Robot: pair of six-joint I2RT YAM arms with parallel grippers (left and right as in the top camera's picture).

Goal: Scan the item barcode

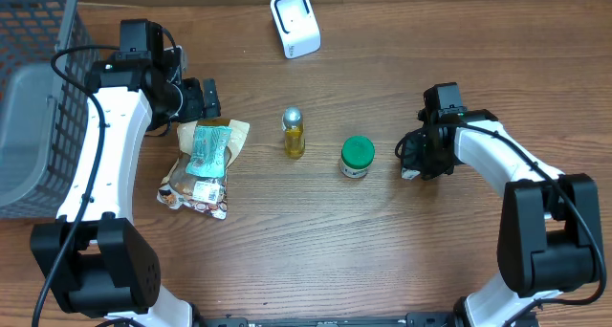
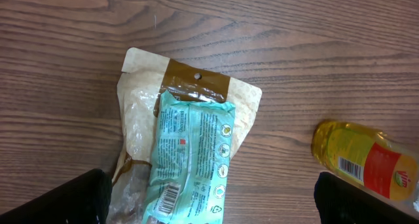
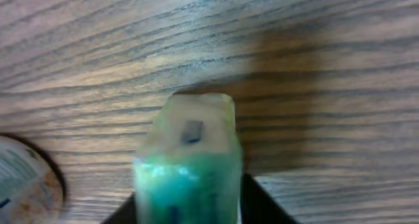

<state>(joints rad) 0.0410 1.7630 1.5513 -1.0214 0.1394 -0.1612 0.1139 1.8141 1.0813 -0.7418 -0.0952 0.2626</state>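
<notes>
Overhead and wrist views. Your right end effector [image 1: 413, 161] is opening around a small green box [image 3: 193, 158], fingers [image 3: 258, 207] letting go of its two sides; the box sits low over the wooden surface [image 1: 382, 260] on the right, just beside a green-lidded jar [image 1: 357, 156] and well apart from the white scanner [image 1: 295, 23] at the far edge. Your left end effector [image 1: 204, 101] hangs with its fingers wide apart above a teal packet [image 2: 190, 158] lying on a beige pouch [image 2: 141, 106]. A yellow oil bottle [image 1: 294, 134] stands between packet and jar. A grey basket [image 1: 38, 40] occupies the left edge.
</notes>
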